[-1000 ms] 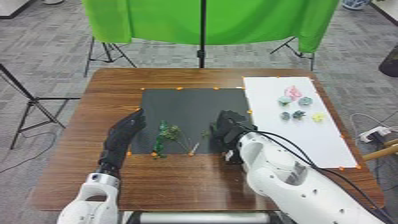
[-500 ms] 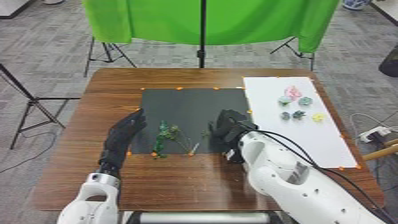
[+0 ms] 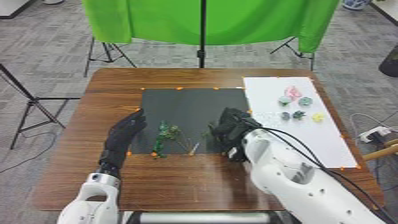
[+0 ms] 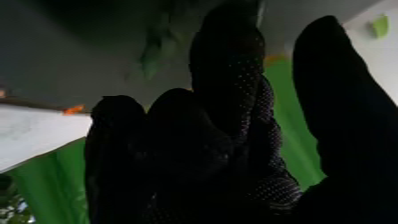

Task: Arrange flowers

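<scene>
- The green bunch (image 3: 161, 142) is laid on the dark mat (image 3: 182, 105), between the fingers of the two hands, to the left of the right hand's (image 3: 230, 124) fingers. It is long and thin, and its long way is run from near to far.
- A pale stick (image 3: 195, 147) is set at a slant beside the bunch. It is found to the left of the right hand too, and the right hand is nearer to it.
- The bunch is nearer to the left hand (image 3: 126, 129), whose fingers are held straight and open, with nothing in them.
- The right hand's fingers are curled nearly shut, with a gap by the thumb. No stem can be seen gripped. If the bunch is to be picked up, a move to the left may be needed, with the fingers put across its long way.
- Past the right hand's fingers, on the right, the pink flower (image 3: 293, 92) and the yellow flower (image 3: 318, 117) are laid on the white board (image 3: 315, 145).
- In the right wrist view, a green sprig (image 4: 153, 52) is seen near the fingertips, blurred, and green cloth (image 4: 300, 125) is seen through the gap. In the head view, how both hands are placed around the bunch is shown.
</scene>
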`<state>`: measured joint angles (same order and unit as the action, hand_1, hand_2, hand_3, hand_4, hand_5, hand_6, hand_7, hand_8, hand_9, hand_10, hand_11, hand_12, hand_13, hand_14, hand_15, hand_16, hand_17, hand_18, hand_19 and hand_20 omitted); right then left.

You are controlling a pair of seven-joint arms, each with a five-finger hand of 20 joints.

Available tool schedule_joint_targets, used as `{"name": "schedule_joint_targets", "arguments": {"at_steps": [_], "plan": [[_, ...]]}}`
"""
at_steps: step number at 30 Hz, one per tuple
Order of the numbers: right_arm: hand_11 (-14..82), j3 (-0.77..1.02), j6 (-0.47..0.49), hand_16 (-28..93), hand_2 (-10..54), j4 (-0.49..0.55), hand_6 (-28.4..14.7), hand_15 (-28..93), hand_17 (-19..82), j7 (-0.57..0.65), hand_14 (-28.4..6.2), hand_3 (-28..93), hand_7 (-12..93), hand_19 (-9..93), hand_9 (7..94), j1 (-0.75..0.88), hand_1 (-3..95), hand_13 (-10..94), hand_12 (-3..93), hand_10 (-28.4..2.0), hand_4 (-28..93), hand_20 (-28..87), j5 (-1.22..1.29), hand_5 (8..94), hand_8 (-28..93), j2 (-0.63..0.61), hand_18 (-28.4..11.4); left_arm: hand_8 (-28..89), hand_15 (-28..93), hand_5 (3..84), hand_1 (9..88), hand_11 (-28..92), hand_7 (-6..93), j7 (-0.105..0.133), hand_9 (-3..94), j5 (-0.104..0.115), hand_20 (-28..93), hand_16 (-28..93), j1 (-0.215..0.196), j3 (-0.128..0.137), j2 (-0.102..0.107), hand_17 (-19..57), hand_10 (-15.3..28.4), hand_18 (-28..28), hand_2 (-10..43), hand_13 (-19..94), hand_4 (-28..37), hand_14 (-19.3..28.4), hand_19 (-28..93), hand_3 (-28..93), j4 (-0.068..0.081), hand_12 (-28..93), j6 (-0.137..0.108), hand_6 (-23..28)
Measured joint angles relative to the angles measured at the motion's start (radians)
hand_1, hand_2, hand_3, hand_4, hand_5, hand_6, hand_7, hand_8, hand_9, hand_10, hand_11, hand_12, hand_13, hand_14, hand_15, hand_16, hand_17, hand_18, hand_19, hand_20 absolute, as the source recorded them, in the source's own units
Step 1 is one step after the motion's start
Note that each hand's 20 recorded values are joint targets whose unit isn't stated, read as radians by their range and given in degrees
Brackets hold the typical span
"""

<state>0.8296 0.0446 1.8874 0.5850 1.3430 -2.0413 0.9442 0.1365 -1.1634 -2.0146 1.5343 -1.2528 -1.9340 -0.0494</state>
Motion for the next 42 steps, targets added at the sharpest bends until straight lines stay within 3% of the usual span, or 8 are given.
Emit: {"name": "schedule_joint_targets", "arguments": {"at_steps": [4,9,14,17,20,34,36,42], "plan": [[35.8,0.101,-0.061,38,-9.5,0.08,-2.9,62,58,0.0,-4.1,60,21,93,81.7,0.053,37.4,87,29.9,-13.7,-9,62,0.001,73.4,-5,-0.013,-16.7,-6,15,38.6,26.2,11,9.3,0.0,36.1,0.0,17,3,0.0,0.0,0.0,-0.5,11.3,13.2,-4.1,27,-21.7,15.9,5,64,0.0,13,0.001,2.8],[18.9,0.218,-0.152,36,-9.5,0.139,-1.8,63,52,0.021,-8.1,62,15,93,62.1,0.079,37.4,78,27.4,-18.2,-10,57,-0.064,61.0,-5,-0.078,-18.1,-6,15,38.6,26.1,11,9.2,-0.002,36.0,0.0,17,3,-0.005,0.002,0.0,-0.5,11.2,13.2,-4.2,27,-21.7,15.8,5,64,-0.003,13,0.0,2.8],[16.2,0.31,0.083,35,-9.5,0.108,-1.3,63,51,0.033,-9.6,62,11,93,58.1,0.064,37.3,75,27.2,-19.1,-10,54,-0.071,55.8,-5,-0.176,-18.3,-6,15,38.7,26.3,11,9.2,-0.002,36.0,0.0,17,3,-0.01,0.004,0.001,-0.5,11.3,13.2,-4.1,27,-21.8,15.9,5,64,-0.006,13,0.0,2.8],[17.0,0.296,0.214,35,-9.5,0.062,-1.2,63,52,0.049,-9.0,61,10,93,59.9,0.041,37.4,77,27.3,-19.2,-11,53,-0.066,55.3,-5,-0.228,-17.7,-6,15,38.7,26.3,11,9.1,-0.001,36.1,0.0,17,3,-0.01,0.003,0.001,-0.5,11.4,13.2,-4.0,27,-21.8,15.9,5,63,-0.007,13,-0.001,2.9],[18.4,0.26,0.226,34,-9.5,0.0,-1.3,63,54,0.086,-8.3,61,10,93,62.4,0.017,38.1,78,27.2,-19.0,-11,52,-0.054,55.5,-5,-0.243,-17.0,-6,15,38.6,26.2,11,9.1,0.0,36.1,0.0,17,3,-0.009,0.002,0.001,-0.5,11.4,13.2,-4.0,27,-21.7,15.9,5,64,-0.006,13,-0.001,2.8],[22.7,0.225,0.11,34,-9.5,-0.121,-0.7,59,59,0.117,-4.4,60,13,93,72.3,0.021,41.8,85,26.4,-16.5,-11,53,-0.057,60.2,-6,-0.206,-14.3,-6,15,38.6,26.2,11,9.0,0.001,36.1,0.0,17,3,-0.008,0.003,-0.001,-0.5,11.3,13.2,-4.1,27,-21.7,15.9,5,64,-0.006,13,-0.001,2.9],[25.5,0.219,0.098,35,-9.5,-0.13,-0.2,59,61,0.117,-3.6,61,15,93,76.6,0.028,44.9,87,26.7,-13.9,-13,55,-0.057,64.6,-6,-0.204,-13.7,-6,15,38.6,26.2,11,9.1,0.001,36.1,0.0,17,3,-0.008,0.003,-0.001,-0.5,11.3,13.2,-4.1,27,-21.7,15.9,5,64,-0.006,13,-0.001,2.9],[16.8,0.159,-0.039,36,-9.5,-0.163,-0.2,60,64,0.1,-1.7,49,19,93,88.8,0.026,60.9,91,44.9,-9.0,-11,60,-0.121,77.9,15,-0.204,-13.1,-6,15,38.6,26.3,11,9.0,0.001,36.0,0.0,17,3,-0.009,0.003,-0.001,-0.5,11.3,13.2,-4.0,27,-21.7,15.9,5,63,-0.006,13,-0.001,2.8]]}}
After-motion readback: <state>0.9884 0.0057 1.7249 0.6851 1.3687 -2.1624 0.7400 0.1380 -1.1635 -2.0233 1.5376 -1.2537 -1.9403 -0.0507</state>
